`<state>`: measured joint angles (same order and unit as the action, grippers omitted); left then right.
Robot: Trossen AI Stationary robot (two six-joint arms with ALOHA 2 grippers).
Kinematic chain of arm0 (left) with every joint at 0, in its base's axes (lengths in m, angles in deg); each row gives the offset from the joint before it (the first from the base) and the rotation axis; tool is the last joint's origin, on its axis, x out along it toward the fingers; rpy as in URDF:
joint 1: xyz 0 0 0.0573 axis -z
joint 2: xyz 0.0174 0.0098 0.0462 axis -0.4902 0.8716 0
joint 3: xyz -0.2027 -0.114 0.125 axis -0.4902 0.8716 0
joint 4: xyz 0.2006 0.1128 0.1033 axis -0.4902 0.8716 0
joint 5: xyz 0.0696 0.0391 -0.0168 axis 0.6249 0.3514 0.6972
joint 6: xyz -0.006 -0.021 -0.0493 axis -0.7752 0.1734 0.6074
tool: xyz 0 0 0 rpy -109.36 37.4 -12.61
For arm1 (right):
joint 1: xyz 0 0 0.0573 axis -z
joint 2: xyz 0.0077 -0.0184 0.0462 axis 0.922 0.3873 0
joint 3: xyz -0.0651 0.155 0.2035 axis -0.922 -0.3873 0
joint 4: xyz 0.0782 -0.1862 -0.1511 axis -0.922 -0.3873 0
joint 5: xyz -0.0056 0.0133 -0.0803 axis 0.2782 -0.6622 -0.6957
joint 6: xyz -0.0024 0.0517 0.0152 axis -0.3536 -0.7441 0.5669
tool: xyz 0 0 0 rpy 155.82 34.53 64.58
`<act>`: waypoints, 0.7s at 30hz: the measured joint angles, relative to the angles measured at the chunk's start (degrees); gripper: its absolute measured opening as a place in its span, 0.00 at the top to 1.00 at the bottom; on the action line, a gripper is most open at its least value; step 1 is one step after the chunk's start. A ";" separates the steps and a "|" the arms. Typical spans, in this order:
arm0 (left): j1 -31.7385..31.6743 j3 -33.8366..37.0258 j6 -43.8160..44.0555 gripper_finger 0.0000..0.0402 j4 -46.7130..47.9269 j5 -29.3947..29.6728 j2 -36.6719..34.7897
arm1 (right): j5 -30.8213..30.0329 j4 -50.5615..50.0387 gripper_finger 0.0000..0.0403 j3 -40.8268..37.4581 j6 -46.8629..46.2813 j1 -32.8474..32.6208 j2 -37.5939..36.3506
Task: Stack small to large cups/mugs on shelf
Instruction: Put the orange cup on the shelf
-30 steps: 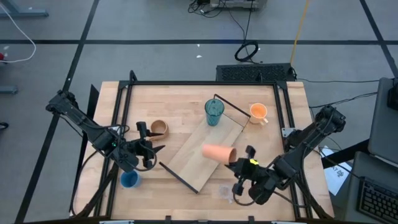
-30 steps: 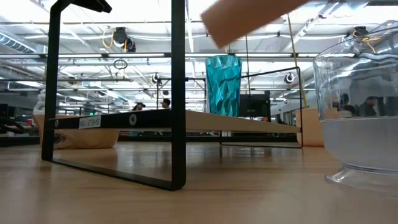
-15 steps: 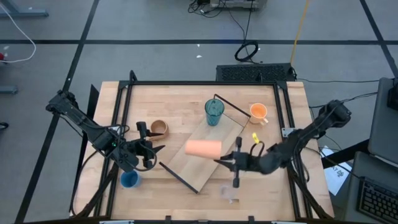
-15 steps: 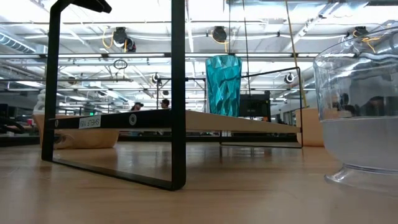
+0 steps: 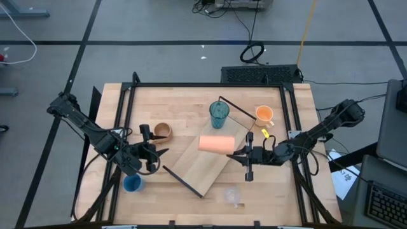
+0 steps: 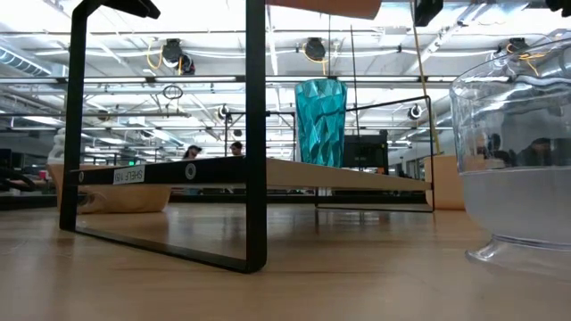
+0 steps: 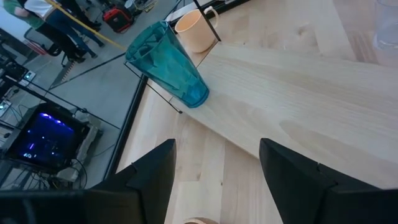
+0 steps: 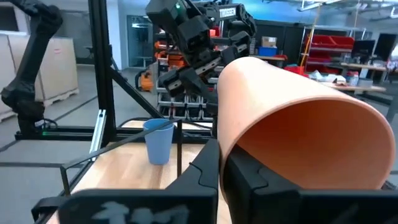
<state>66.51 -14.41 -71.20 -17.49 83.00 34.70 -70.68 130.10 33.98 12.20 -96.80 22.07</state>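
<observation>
My right gripper is shut on an orange cup, held on its side in the air above the light-wood shelf; the cup's underside shows at the top of the low view. A teal tumbler stands on the shelf's far end. An orange handled mug, a tan mug, a blue cup and a clear cup stand on the table. My left gripper is open and empty between the tan mug and the blue cup. My right gripper holds the orange cup by the end nearest the gripper, its fingers coming level from the table's right side. Whether one finger is inside the cup, I cannot tell. The cup lies level, lifted clear of the shelf, pointing toward the table's left.
The shelf lies slantwise across the table's middle, with black metal rails at its near end and far end. A black frame borders the table. The clear cup stands close in the low view.
My right gripper has risen and gone toward the table's far edge with the orange cup, its wrist swinging round to reach in from the right. The cup has turned from slanted to level and now hangs over the shelf's middle.
</observation>
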 joint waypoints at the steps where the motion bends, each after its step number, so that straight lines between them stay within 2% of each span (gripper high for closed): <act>1: 0.01 0.00 0.01 0.42 0.00 0.00 0.01 | 0.03 0.11 1.00 0.00 0.31 -0.02 0.00; 10: 0.01 0.00 0.13 0.42 0.00 0.00 0.01 | 0.01 0.08 1.00 0.00 5.10 -0.02 0.00; 21: 0.01 0.00 0.50 0.42 0.00 0.00 0.01 | -0.01 0.11 1.00 0.00 16.41 -0.02 0.00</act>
<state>66.52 -14.41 -70.70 -17.49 82.99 34.70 -70.69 130.21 33.98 28.61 -96.82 22.07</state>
